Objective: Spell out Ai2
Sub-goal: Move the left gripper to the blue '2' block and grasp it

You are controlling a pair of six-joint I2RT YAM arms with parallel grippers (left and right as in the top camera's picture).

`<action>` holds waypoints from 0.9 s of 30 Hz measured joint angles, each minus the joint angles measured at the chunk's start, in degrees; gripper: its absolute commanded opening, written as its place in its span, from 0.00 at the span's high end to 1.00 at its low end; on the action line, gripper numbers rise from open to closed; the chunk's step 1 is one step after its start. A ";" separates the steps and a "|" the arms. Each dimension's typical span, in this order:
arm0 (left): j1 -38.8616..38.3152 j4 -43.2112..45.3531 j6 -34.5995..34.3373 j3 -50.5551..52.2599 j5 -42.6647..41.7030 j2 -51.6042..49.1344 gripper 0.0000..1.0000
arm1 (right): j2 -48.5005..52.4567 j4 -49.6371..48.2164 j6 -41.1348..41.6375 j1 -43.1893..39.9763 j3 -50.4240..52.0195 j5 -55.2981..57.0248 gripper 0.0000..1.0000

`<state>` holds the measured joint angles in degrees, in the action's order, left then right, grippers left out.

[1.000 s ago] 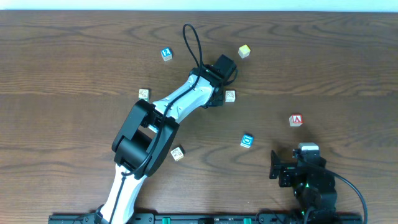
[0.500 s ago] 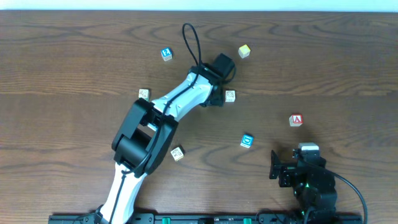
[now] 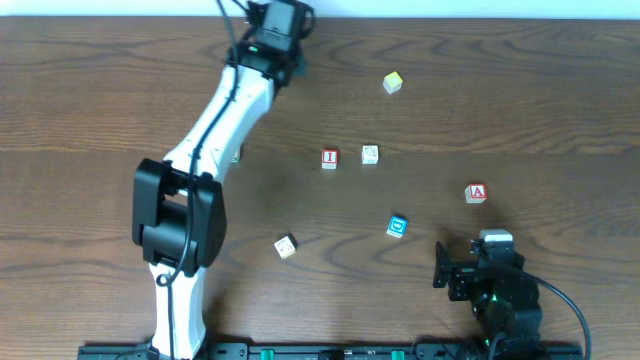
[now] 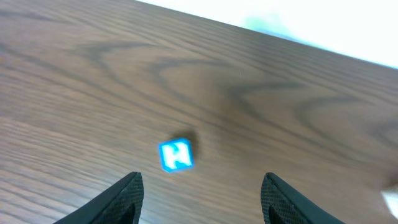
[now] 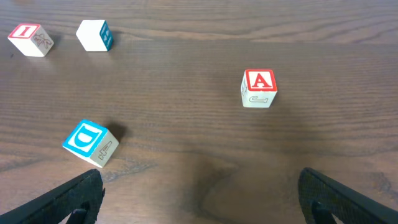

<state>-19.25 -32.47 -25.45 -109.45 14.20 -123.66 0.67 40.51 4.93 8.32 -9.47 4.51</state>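
Task barely begun: A block (image 3: 477, 193) lay well right of the I block (image 3: 330, 158), not in a row w/ it; no "2" identifiable. L gripper (image 4: 202, 202) spread, empty, far beyond the I block over a blue block (image 4: 176, 155). Only the wrist cam showed it; overhead hid it. R gripper (image 5: 202, 199) spread, empty.

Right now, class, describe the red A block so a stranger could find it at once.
Start at the right arm, folded at the near right edge of the table. Just beyond it lies the red A block, alone on bare wood. Its nearest neighbour, the D block, is blue; this one has a red frame and letter.
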 measured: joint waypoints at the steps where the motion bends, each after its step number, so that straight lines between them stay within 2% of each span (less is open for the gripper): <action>1: 0.74 -0.04 0.00 -0.46 -0.07 -0.79 0.36 | 0.00 0.00 0.00 0.00 0.00 0.00 0.01; 7: 3.04 -2.91 -0.02 -10.08 -0.90 -10.71 0.34 | 0.02 -0.02 0.00 0.00 0.00 0.00 0.01; 11: 2.67 -9.05 -1.31 -16.15 -1.75 -17.42 0.29 | 0.00 -0.02 0.00 0.00 0.00 0.00 0.01; 20: 2.43 -13.94 -5.97 -17.40 -3.63 -18.91 0.29 | 0.00 -0.02 0.00 0.00 0.00 0.00 0.01; 27: 2.43 -13.94 -9.29 -17.40 -5.22 -19.10 0.32 | 0.00 0.00 0.00 0.00 0.00 0.00 0.01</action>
<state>-16.82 -46.41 -34.74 -126.85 8.97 -142.76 0.67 40.51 4.93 8.32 -9.47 4.51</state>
